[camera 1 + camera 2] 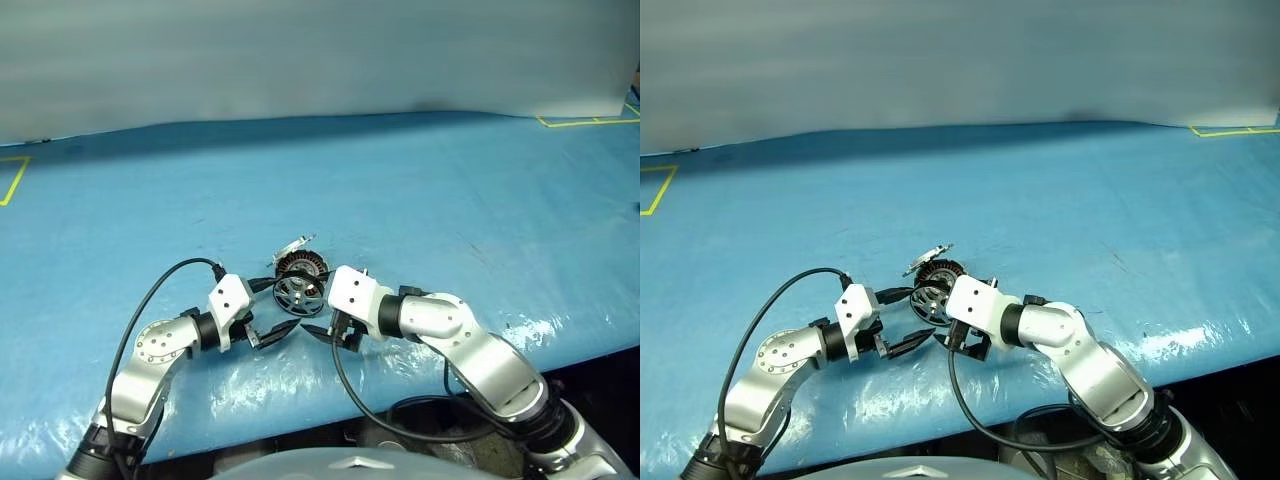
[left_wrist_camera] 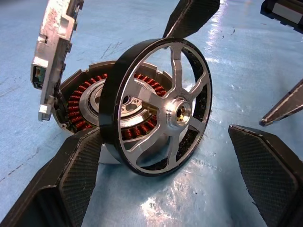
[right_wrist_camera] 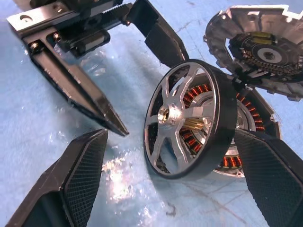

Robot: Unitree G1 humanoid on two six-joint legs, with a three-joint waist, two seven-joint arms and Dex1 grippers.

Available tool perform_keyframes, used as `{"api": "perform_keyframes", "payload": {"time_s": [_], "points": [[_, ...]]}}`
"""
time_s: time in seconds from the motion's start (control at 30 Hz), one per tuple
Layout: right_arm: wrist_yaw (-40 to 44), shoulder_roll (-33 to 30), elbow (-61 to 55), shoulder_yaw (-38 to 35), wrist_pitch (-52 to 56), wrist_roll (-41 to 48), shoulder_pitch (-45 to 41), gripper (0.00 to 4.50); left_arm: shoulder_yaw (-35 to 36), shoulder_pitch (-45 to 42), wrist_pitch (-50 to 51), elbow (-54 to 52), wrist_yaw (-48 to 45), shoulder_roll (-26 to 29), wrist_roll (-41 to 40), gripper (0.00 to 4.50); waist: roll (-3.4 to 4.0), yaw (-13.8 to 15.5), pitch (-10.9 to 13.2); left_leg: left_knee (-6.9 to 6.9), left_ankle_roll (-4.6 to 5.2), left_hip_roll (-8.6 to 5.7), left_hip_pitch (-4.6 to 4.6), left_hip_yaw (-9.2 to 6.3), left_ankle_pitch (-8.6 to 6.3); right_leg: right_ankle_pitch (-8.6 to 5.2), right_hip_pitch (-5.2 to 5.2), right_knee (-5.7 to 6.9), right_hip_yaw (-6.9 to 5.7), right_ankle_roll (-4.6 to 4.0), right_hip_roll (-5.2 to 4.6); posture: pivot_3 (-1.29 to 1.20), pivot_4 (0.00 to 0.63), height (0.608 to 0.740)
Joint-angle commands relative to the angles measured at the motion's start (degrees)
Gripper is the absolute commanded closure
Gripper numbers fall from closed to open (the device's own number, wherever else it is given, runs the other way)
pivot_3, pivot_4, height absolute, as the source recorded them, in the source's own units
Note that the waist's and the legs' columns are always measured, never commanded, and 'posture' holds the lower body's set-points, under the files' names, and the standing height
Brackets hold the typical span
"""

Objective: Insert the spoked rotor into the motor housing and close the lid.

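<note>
Nearest, the left gripper and the right gripper rest low over the blue table, fingertips facing, each spread wide and holding nothing. Just beyond them the spoked rotor stands tilted on its rim, leaning against the motor housing. Farthest, the lid stands swung up behind the housing, open.
</note>
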Motion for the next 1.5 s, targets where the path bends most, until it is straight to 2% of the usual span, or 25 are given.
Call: {"api": "perform_keyframes", "payload": {"time_s": [0.03, 0.07, 0.17, 0.3, 0.43, 0.63, 0.77, 0.9, 1.03, 1.13, 1.23, 1.33, 1.5], "points": [[4.6, -1.0, -3.5, -3.3, -3.5, 4.8, -0.6, 0.05, 0.2, 0.2, -0.3, -2.1, -0.3, -0.1, -1.0, 0.0, 0.0, 0.0, 0.0, 0.0, 0.0, 0.0, 0.0, 0.0, 0.0, 0.0, 0.0, 0.0, -0.01, 0.01, 0.01, 0.0, 0.15, 0.74], [6.0, -2.2, -3.3, -2.5, -4.5, 4.3, -1.3, 0.05, 0.3, 0.3, -0.2, -2.2, -0.3, -0.1, -1.1, 0.0, 0.0, 0.0, 0.0, 0.0, 0.01, 0.0, 0.0, -0.01, 0.0, 0.01, 0.0, 0.0, -0.01, 0.02, 0.02, 0.0, 0.15, 0.74], [7.6, -6.4, -0.1, 3.6, -12.5, -5.0, -5.2, 0.05, 0.3, 0.4, -0.7, -2.1, 0.2, 0.0, -0.4, 0.0, 0.02, -0.1, 0.0, 0.0, 0.02, 0.0, 0.01, 0.01, -0.01, 0.0, -0.02, 0.02, 0.01, 0.0, 0.02, 0.0, 0.15, 0.74], [6.6, -5.2, 4.4, 4.5, -16.4, -8.3, -7.7, 0.05, 0.5, 0.4, -0.6, -2.0, 1.1, -0.5, -0.3, 0.0, 0.01, -0.1, 0.0, 0.0, -0.02, -0.02, 0.02, 0.01, 0.01, -0.01, -0.02, 0.02, -0.01, 0.0, 0.06, 0.0, 0.15, 0.74], [7.5, -4.3, 3.8, 2.6, -16.2, -6.9, -6.7, 0.05, 0.7, 1.6, 1.4, -3.3, 0.1, -0.2, -2.6, 0.0, 0.01, 0.0, 0.0, 0.0, -0.21, -0.01, 0.0, 0.01, 0.12, 0.03, -0.01, 0.03, -0.01, 0.04, 0.04, 0.0, 0.15, 0.74], [7.7, -8.4, 5.9, 8.0, -25.6, -17.5, -4.2, 0.05, 1.0, 3.6, 1.4, -4.1, 0.8, 0.6, -2.1, 0.0, 0.0, 0.1, 0.0, 0.0, -0.14, 0.02, -0.02, 0.06, 0.08, -0.02, 0.0, -0.05, 0.01, 0.01, -0.03, 0.0, 0.15, 0.74], [7.7, -7.0, 6.2, 6.5, -27.0, -18.3, -3.7, 0.05, 0.8, 3.0, 0.9, -3.8, 1.0, 0.3, -1.7, 0.0, 0.0, 0.0, 0.0, 0.01, -0.15, -0.01, 0.0, 0.08, 0.09, -0.02, -0.01, -0.03, 0.02, 0.02, 0.0, 0.0, 0.15, 0.74], [7.8, -4.3, 4.0, 0.8, -21.3, -12.5, -1.2, 0.05, 0.2, 2.6, 2.1, -6.0, -1.2, -0.5, -5.5, 0.0, 0.0, 0.1, 0.0, 0.01, -0.15, 0.01, 0.01, 0.04, 0.09, -0.01, 0.0, 0.01, 0.0, 0.01, 0.06, 0.0, 0.15, 0.74], [6.7, -5.1, 3.0, -3.2, -17.7, -12.5, 1.9, 0.05, -0.9, 3.3, 2.6, -8.3, -3.6, 1.1, -6.5, 0.0, -0.01, 0.3, 0.0, 0.01, -0.17, 0.05, 0.01, 0.04, 0.1, 0.0, 0.01, 0.0, 0.03, 0.01, -0.02, 0.0, 0.15, 0.74], [5.7, -5.6, 2.1, -5.7, -15.6, -12.6, 4.8, 0.0, -1.9, 3.8, 1.3, -9.2, -4.2, 3.5, -3.3, 0.58, -0.01, 0.4, 0.0, 0.01, -0.15, 0.02, -0.01, 0.07, 0.09, -0.01, 0.0, -0.04, 0.05, 0.01, -0.02, 0.0, 0.15, 0.74], [4.4, -6.1, 1.0, -7.7, -13.9, -13.0, 7.9, 0.0, -3.8, 4.2, -0.9, -10.8, -4.0, 7.7, 3.5, 1.55, -0.01, 0.5, 0.0, 0.01, -0.12, -0.04, 0.0, 0.1, 0.07, -0.03, -0.01, -0.02, 0.04, -0.02, 0.02, 0.0, 0.15, 0.74], [3.3, -5.9, 0.4, -8.4, -12.9, -13.3, 9.7, 0.0, -4.0, 3.4, -2.3, -10.0, -2.5, 8.3, 5.8, 1.55, 0.01, 0.5, 0.0, 0.01, -0.01, -0.01, 0.0, 0.11, 0.0, -0.04, -0.02, -0.01, 0.05, -0.05, 0.04, 0.0, 0.15, 0.74], [1.3, -5.4, 1.0, -6.9, -13.5, -15.5, 10.3, 0.0, -5.6, -0.7, -4.7, -2.8, 2.1, 1.9, 8.5, 1.55, -0.01, 0.8, 0.0, 0.05, 0.02, -0.07, 0.02, 0.1, 0.0, 0.01, 0.02, -0.01, 0.07, 0.05, 0.03, 0.0, 0.15, 0.74]]}}
